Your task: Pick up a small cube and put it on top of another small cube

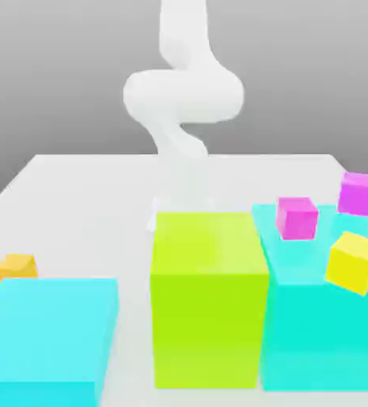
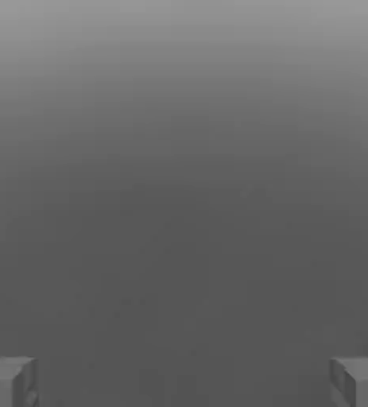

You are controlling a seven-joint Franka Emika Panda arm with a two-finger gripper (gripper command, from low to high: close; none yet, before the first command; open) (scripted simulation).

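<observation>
While pincer (image 2: 184, 381) stands wide and empty, fingers (image 2: 8, 381) far apart, task sits at approach step: nothing grasped. Orange cube (image 1: 17, 266) rests on surface (image 1: 75, 199) at exterior view's left, just behind low cyan block (image 1: 48, 338). Next move, likely: bring pincer above cube, descend, close. Exterior view gives arm (image 1: 183, 95), lime block (image 1: 209, 294), yellow cube (image 1: 354, 261); hand view gives finger spacing.
</observation>
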